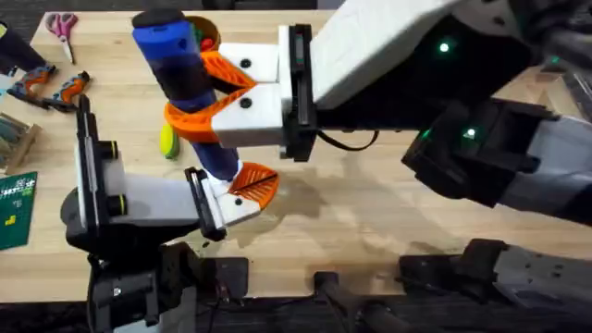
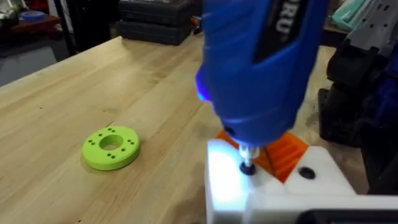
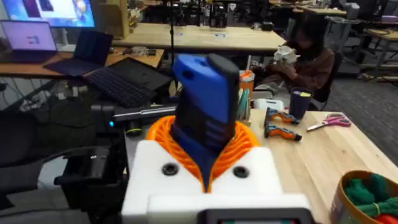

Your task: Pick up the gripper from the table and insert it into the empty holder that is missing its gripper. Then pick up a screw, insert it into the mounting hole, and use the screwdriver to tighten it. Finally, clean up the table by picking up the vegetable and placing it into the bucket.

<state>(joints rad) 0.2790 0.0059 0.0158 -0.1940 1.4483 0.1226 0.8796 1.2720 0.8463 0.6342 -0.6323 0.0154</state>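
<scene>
The first risk sits at the left: the white holder (image 2: pixel 231 182) is carried at the left arm's end, not on the surface (image 1: pixel 370 213), so if that arm gives under pressure the screw (image 2: pixel 247 167) could go in crooked. The left arm's jaws are pressed together.

Next to the right, the screwdriver (image 1: pixel 180 69) stands nearly upright, with its bit down on the screw. Any lean would probably make the bit skip off the head and gouge the white plastic or the orange gripper piece (image 2: pixel 283 149) seated just beside it. The right arm's jaws pinch the screwdriver's blue body between ribbed orange pads (image 3: pixel 239 146). Turning force could twist the tool in that hold.

The vegetable (image 1: pixel 168 141) lies on the surface just left of the screwdriver, and a careless swing away could knock it. The bucket (image 3: pixel 367 196) stands at the far edge behind the tool, so the later carry has to clear the raised arm.

Counted from the left:
- one green circuit board (image 1: pixel 14 208)
- two orange-and-black hand tools (image 1: pixel 51 85)
- one pair of pink scissors (image 1: pixel 62 25)
- one lime-green disc (image 2: pixel 111 147)
- one vegetable
- one screwdriver
- one bucket
- one screw under the bit
- one dark spot (image 2: pixel 306 173) on the holder, hole or screw head, I cannot say which
</scene>
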